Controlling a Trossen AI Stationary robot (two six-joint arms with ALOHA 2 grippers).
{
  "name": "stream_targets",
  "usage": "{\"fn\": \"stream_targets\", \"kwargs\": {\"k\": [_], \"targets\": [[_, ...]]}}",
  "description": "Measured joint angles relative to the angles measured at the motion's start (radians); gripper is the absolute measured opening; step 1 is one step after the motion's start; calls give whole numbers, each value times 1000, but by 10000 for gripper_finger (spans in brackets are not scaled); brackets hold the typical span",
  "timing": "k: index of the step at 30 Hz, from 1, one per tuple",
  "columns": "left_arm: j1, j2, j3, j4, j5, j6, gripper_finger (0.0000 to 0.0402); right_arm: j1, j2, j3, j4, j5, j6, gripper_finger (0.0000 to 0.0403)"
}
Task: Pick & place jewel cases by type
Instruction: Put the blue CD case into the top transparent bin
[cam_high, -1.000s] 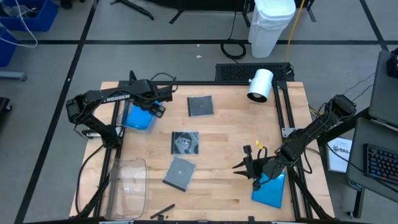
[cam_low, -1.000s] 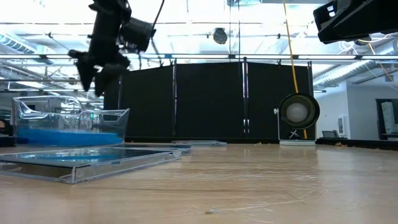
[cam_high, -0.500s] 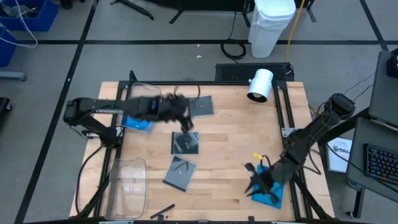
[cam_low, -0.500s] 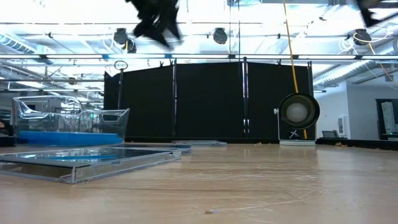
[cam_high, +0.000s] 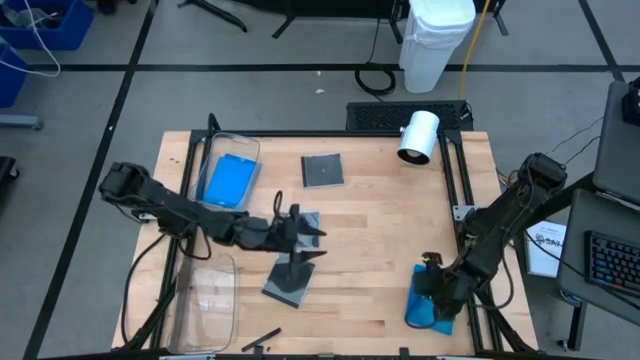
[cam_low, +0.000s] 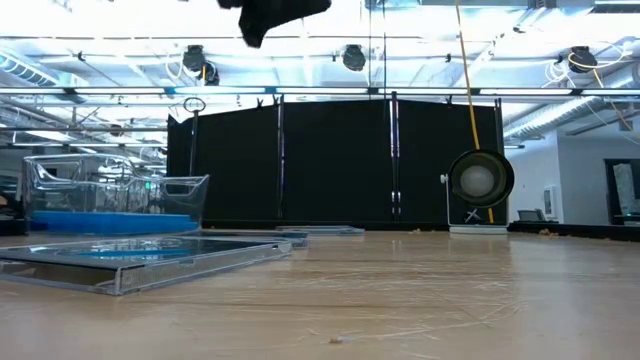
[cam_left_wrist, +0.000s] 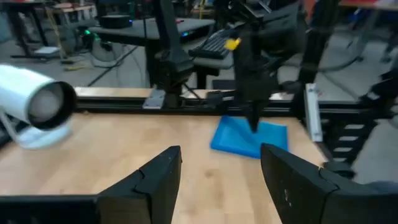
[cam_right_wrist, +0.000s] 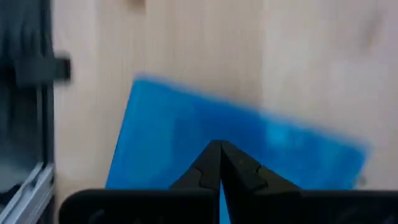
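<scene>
A blue jewel case lies flat near the table's right edge, toward its near side. My right gripper stands over it, shut and pointing steeply down. My left gripper hangs open and level above the table's middle, over a grey jewel case showing a disc. Another grey case lies nearer the front and a third farther back. A second blue case lies in the clear bin at the far left. My right gripper has its shut fingertips a little above the blue case, coming from above on a slant. The case lies flat on the table.
An empty clear bin stands at the near left. A white cylinder-shaped lamp sits at the far right. Black frame rails run along the table's left and right edges. Bare wood lies between the cases and the right-hand blue case.
My left gripper has swung from over the far-left bin toward the table's middle and tipped from pointing down to level, staying open. My right gripper has shut, turned to point more steeply down, and shifted toward the right edge, over the blue case.
</scene>
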Motion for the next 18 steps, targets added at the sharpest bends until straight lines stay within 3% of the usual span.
{"fn": "stream_targets", "kwargs": {"k": [4,8,15,18], "targets": [[-13,12,-72,76,-1,-70,223,1,43,0,-14,-147,110,0],[-15,27,-90,78,-1,-92,223,0,95,0,-13,-222,156,0],[-8,73,-86,103,-10,-97,223,-66,198,-14,-3,-210,41,0],[-2,82,-89,83,-9,-111,223,-128,220,-15,16,-125,-88,0]]}}
